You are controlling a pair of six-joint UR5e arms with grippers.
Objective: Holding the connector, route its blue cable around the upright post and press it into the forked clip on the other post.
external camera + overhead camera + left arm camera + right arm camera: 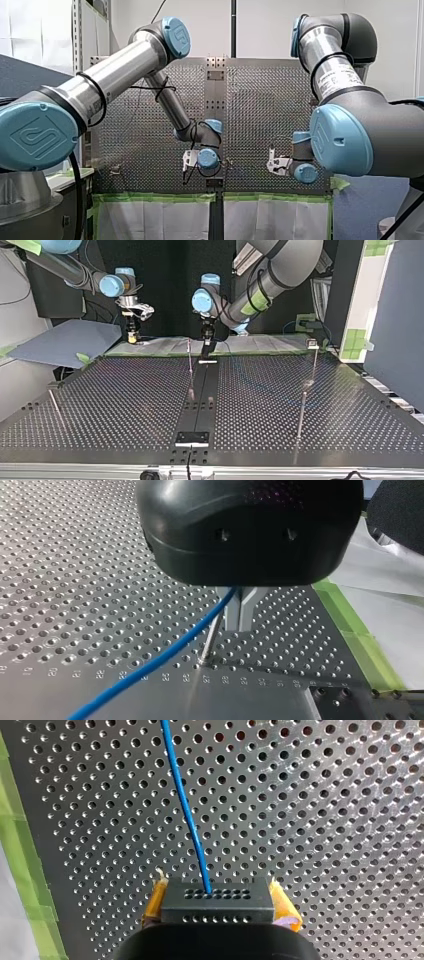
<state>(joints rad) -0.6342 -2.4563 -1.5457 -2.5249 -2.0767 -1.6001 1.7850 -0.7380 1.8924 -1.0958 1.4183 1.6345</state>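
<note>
Two yellow pads (284, 906) of my right gripper (220, 901) are clamped on the side faces of the connector (217, 914), a black block with rows of small holes in its upper face. The block sits square between the pads. The blue cable (187, 815) leaves the middle of that face and runs ahead of the gripper in a shallow curve above the perforated table (325, 820). A strip of green tape (20, 870) marks the table edge beside the gripper.

My left gripper (240, 622) has a black body. Its metal fingers (248, 607) are closed to a thin slit and point down at the table. The cable reaches the fingers at their root, where it is pinched, and from there slopes down and away, clear of the table surface. The upright post (212, 637), a thin metal rod, stands just beside the fingertips, on the side where the cable departs. The cable passes close by the post; contact cannot be determined.

In the top view, my left gripper (207, 337) is near the post, and my right gripper (132, 336) is well apart from it. Another post with a small pale head (312, 344) stands well apart on the left gripper's other side; its shape is too small to resolve.
</note>
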